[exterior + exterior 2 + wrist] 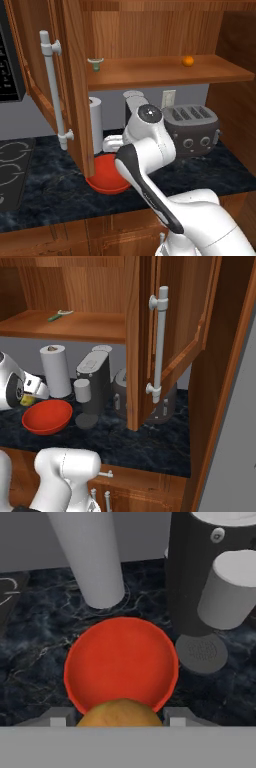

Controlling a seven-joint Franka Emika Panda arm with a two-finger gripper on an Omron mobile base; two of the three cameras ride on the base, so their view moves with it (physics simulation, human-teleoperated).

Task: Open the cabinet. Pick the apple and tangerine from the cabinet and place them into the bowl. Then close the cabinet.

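The tool (pixel 120 722) hung right above the red bowl (pixel 121 662) on the desk (pixel 40 657), jaws clamped on the apple (pixel 120 714). The tangerine (pixel 188 61) sat on the shelf of the cabinet (pixel 165 70), both doors open.

The arm rises from the base, bends sharply at its dark-jointed elbow and reaches forward and down toward the counter. The wrist is pitched downward, so the hand looks forward and down at a slant. The gripper (pixel 120 719) is closed on the apple (pixel 120 714) — a rounded yellow-green fruit seated between the two fingers (only its upper curve is visible in the hand view). In the right base view the hand (pixel 30 391) sits about halfway up at the left edge.
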